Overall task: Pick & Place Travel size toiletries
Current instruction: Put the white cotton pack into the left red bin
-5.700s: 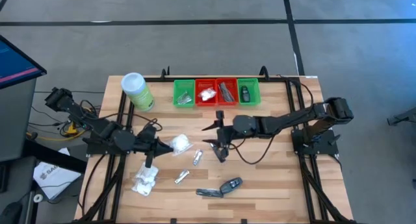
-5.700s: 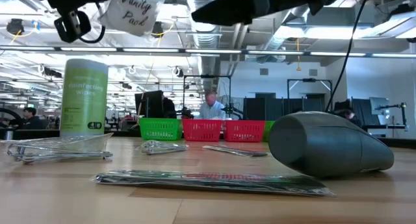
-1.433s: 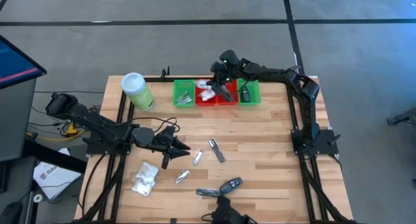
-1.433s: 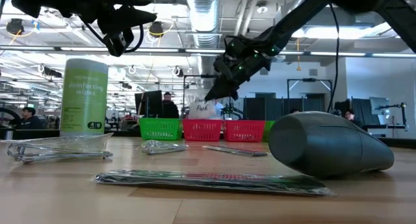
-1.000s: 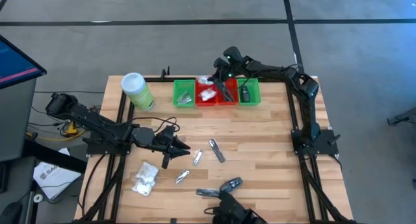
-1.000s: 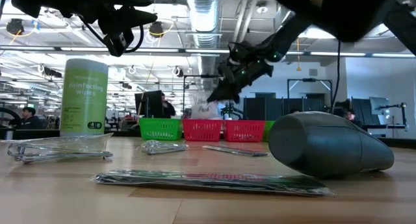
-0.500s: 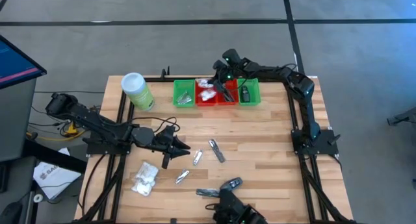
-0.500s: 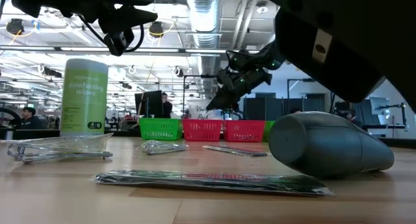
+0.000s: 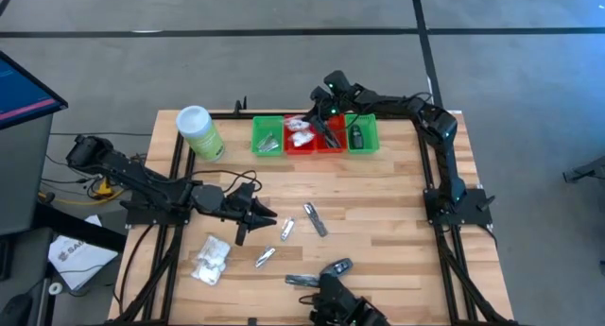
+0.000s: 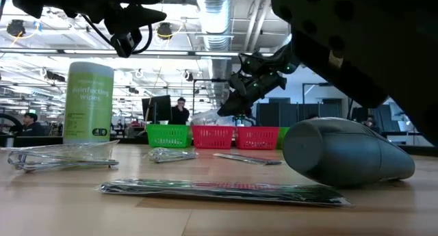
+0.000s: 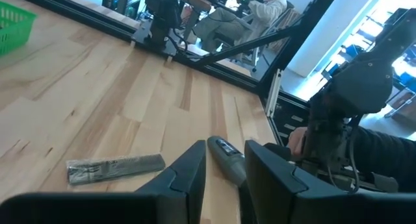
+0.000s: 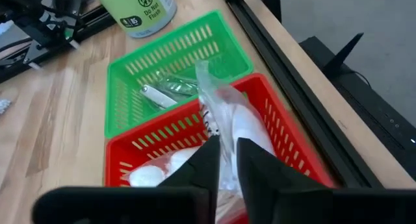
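My right gripper (image 12: 227, 143) hangs over the left red tray (image 9: 288, 146) at the table's far edge, shut on a white crinkly packet (image 12: 242, 123). Other white packets (image 12: 148, 176) lie in that tray. My left gripper (image 9: 269, 215) waits open above the table's left middle, with nothing between its fingers (image 11: 188, 172). Flat on the wood lie a white packet (image 9: 211, 260), three small silver metal tools, a slim dark piece (image 9: 314, 219) and a grey oblong piece (image 9: 336, 267). My right gripper pinches the packet's clear upper edge (image 12: 224, 130) between its two fingers. The fingers slant down from the table's right. The packet stands nearly upright, and its lower end sits in the red tray among the other packets.
Two green trays (image 9: 267, 135) (image 9: 360, 133) and a second red tray (image 9: 329, 134) line the far edge. A light-green canister (image 9: 199, 132) stands at the far left. A person's hand and dark sleeve (image 11: 305, 143) reach in at the near edge (image 9: 340, 307).
My right gripper has moved from over the table's middle to the far edge and down, and now holds the packet, whose lower end has gone down into the red tray. At the near edge the person's dark sleeve has come farther in and now fills the low view's upper right.
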